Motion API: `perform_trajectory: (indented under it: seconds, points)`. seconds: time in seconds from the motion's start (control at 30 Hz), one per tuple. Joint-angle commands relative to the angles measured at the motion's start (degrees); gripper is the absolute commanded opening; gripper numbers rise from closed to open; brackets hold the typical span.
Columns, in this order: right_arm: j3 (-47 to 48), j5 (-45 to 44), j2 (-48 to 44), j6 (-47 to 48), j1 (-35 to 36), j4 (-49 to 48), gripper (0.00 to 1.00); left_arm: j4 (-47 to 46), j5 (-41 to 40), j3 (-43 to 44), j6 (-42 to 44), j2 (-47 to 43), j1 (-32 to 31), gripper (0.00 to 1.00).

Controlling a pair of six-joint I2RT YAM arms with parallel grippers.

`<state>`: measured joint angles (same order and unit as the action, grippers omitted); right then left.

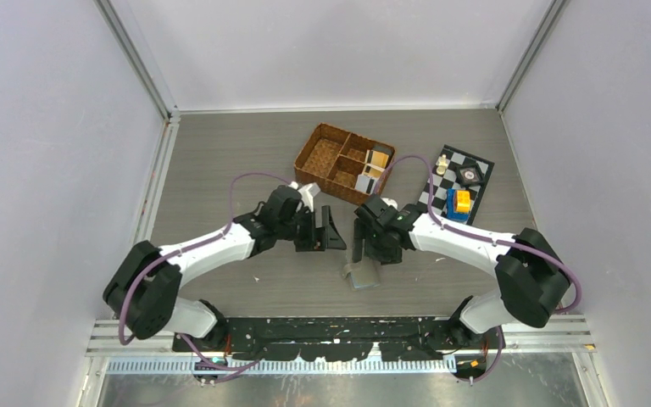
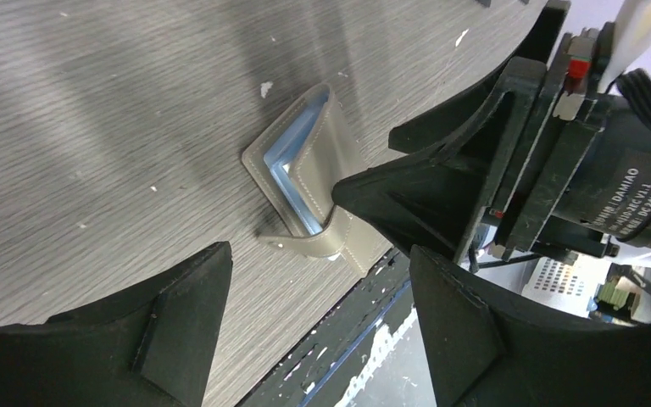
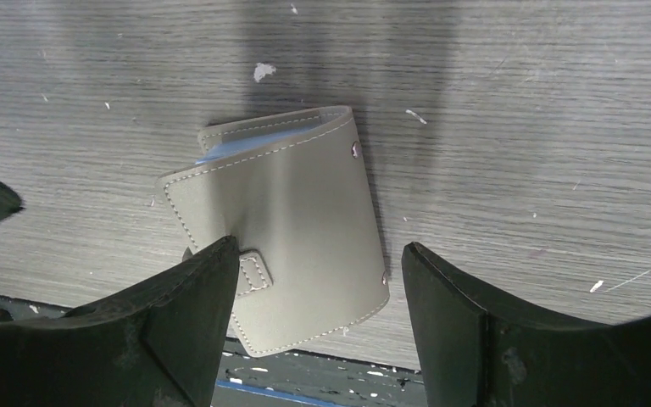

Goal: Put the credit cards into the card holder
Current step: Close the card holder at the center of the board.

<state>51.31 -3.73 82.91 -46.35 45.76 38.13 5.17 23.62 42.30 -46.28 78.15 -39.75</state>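
Hovering over card holder [image 3: 297,229], half-folded at near edge of surface, middle. Right gripper [image 3: 318,254] straddles it, left gripper [image 2: 318,271] beside; fingers of both spread, empty. Pin one cover, lift other. Credit cards [image 1: 373,165] in basket [image 1: 318,153], toward far edge.

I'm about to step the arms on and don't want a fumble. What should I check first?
1. Right gripper open, empty: ok.
2. Left gripper open, empty: ok.
3. Card holder under right gripper: ok.
4. Card holder spread flat: not ok, it only gapes, with blue sleeves peeking out.
5. Credit cards in a gripper: not ok, they sit in the wicker basket.
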Motion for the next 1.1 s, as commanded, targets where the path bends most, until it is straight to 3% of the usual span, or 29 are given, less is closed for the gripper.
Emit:
perform_trajectory:
  seconds: [0.0,0.2,0.3,0.57,1.07]
  points:
    - [-1.04,0.38,-0.16,-1.47,0.18,-2.75,0.75,-6.55,-0.13,2.76,-0.06,4.8,-2.8,0.77]
    - [-3.34,1.51,0.32,-1.5,0.12,-4.99,0.75,-8.55,-1.71,5.19,0.16,12.36,-6.11,0.63]
    - [-4.69,1.32,0.15,-1.83,-0.09,-5.7,0.74,-7.47,-3.57,5.43,-0.14,14.02,-7.13,0.51]
    - [-8.04,8.07,-1.95,-1.43,-3.55,-8.97,0.74,-6.36,-4.96,5.46,0.08,17.73,-9.78,0.36]
    - [-16.53,30.79,-4.68,1.77,-19.12,-17.1,0.67,-5.34,-7.71,5.16,1.11,21.22,-10.62,0.29]
